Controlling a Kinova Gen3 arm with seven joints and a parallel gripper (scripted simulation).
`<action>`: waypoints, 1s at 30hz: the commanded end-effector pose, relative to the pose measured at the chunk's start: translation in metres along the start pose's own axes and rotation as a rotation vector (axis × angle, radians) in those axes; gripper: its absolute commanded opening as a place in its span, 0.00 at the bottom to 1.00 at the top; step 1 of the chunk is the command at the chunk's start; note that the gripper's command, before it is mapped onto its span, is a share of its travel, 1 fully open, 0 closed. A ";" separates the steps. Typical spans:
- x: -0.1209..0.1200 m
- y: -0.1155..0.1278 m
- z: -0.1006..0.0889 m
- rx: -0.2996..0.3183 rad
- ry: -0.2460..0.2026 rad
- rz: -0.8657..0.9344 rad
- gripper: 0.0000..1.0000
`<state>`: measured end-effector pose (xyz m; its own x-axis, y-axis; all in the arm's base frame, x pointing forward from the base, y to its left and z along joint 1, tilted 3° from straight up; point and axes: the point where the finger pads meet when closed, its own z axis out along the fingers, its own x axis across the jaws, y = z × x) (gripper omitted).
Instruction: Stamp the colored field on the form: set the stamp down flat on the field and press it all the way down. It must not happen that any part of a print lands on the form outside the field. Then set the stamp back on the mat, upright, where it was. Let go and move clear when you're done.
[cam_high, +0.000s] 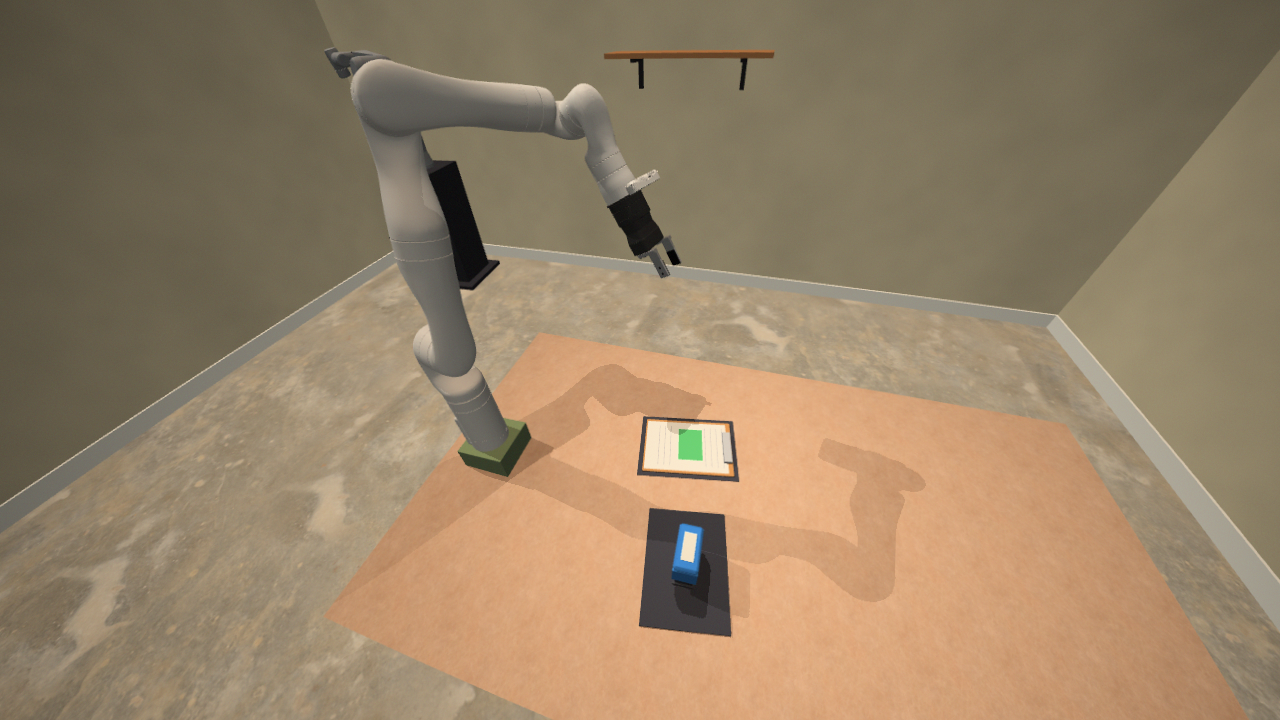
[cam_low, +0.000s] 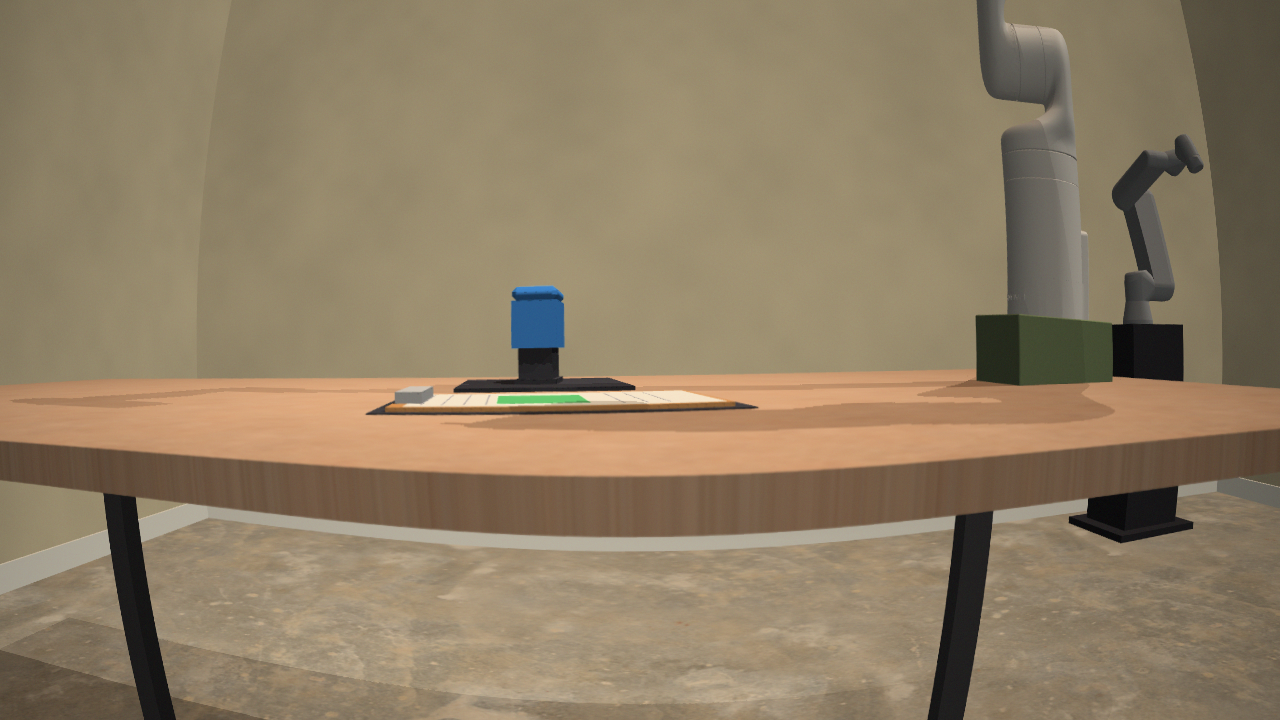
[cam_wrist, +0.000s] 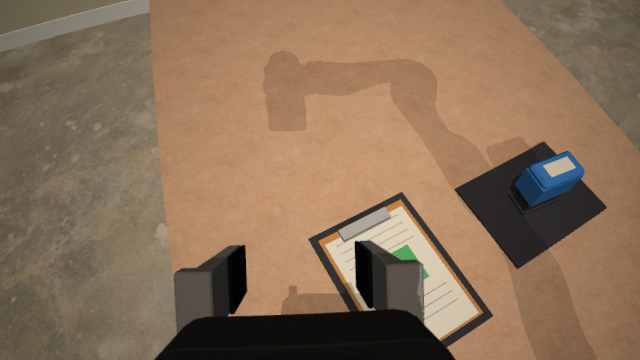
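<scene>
The gripper (cam_wrist: 295, 272) hangs high in the air, fingers spread fully and holding nothing. At the wrist view's right edge, the blue stamp (cam_wrist: 549, 178) stands upright on its dark mat (cam_wrist: 492, 202). The form (cam_wrist: 440, 300) with its green field (cam_wrist: 412, 257) lies lower centre, partly behind one finger.

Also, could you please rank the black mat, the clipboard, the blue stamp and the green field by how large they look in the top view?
1. Black mat.
2. Clipboard, somewhat smaller, though farther from the camera.
3. Blue stamp.
4. Green field, clearly the smallest.
</scene>
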<state>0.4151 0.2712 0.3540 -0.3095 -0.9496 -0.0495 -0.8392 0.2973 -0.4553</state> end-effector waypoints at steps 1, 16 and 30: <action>0.002 -0.003 0.004 0.001 0.009 0.007 1.00; 0.021 -0.023 0.038 -0.046 0.052 0.097 1.00; 0.031 -0.032 0.054 -0.068 0.072 0.142 1.00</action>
<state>0.4548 0.2281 0.3198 -0.4515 -0.8911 -0.0463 -0.8144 0.4327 -0.3866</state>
